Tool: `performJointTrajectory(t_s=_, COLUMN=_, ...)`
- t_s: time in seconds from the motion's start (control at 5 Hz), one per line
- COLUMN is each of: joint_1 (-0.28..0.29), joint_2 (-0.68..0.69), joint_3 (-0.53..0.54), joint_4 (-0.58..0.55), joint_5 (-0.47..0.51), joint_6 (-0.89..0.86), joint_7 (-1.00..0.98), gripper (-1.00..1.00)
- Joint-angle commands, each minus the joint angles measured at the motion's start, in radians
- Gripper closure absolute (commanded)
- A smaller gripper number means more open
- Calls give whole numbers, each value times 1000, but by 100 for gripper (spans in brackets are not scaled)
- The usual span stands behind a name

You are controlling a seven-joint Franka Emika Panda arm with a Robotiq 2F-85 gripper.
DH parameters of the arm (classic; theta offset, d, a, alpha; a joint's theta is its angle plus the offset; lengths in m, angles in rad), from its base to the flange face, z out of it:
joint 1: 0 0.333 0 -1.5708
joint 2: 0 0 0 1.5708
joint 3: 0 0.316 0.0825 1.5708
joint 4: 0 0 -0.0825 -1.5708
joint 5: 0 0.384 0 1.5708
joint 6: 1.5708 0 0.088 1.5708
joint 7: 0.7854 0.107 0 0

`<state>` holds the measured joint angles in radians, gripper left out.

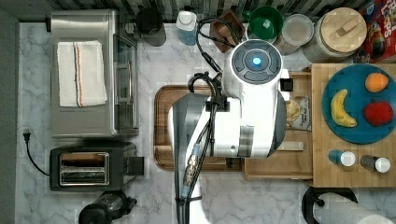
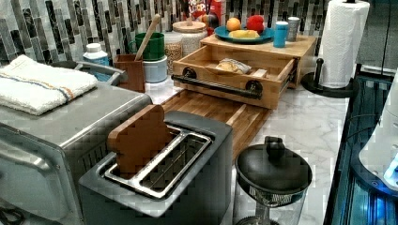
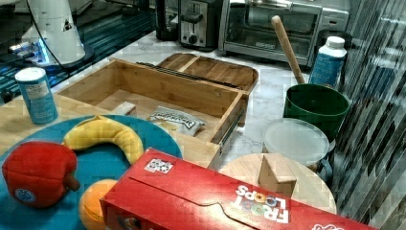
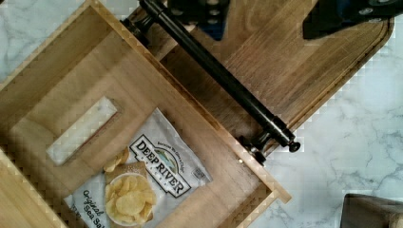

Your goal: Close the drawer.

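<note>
One arm, white and grey, spans the middle of the top view and hangs over the work area. Next in size, the wooden block carrying a blue plate of fruit sits at the top view's right; out of it the drawer stands fully pulled, reaching toward the top view's left over the brown cutting board on the marble counter. The drawer looks like stiff bamboo, probably light and sliding on side rails, so it should answer to a straight, even push; its thin rims seem poorer places to press than the front panel. The black bar handle runs along that front on two posts and is the obvious place to take hold or push against, ideally near its middle so the drawer does not skew. Inside lie a chip bag and a small pale strip, both low enough not to foul closing. The gripper shows in the wrist view as two dark fingers spread wide with nothing between them, poised over the cutting board just outside the handle, drawer interior beyond.
</note>
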<state>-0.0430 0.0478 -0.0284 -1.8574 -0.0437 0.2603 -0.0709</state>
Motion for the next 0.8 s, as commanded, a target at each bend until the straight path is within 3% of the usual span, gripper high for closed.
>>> performJointTrajectory(t_s=0.2, joint_1=-1, joint_2=4, joint_3=1, joint_4=0, joint_5=-1, joint_6=2, joint_7=-10, gripper=100)
performJointTrajectory(t_s=0.4, joint_1=-1, joint_2=4, joint_3=1, joint_4=0, joint_5=-1, joint_6=2, joint_7=-10, gripper=100)
performJointTrajectory(t_s=0.6, joint_1=7, joint_2=-17, joint_3=30, joint_4=-46, joint_5=23, joint_6=37, joint_7=-137, gripper=-100)
performJointTrajectory(t_s=0.8, joint_1=18, joint_2=-9, joint_3=52, joint_4=-51, joint_5=77, joint_6=29, joint_7=-284, gripper=-100)
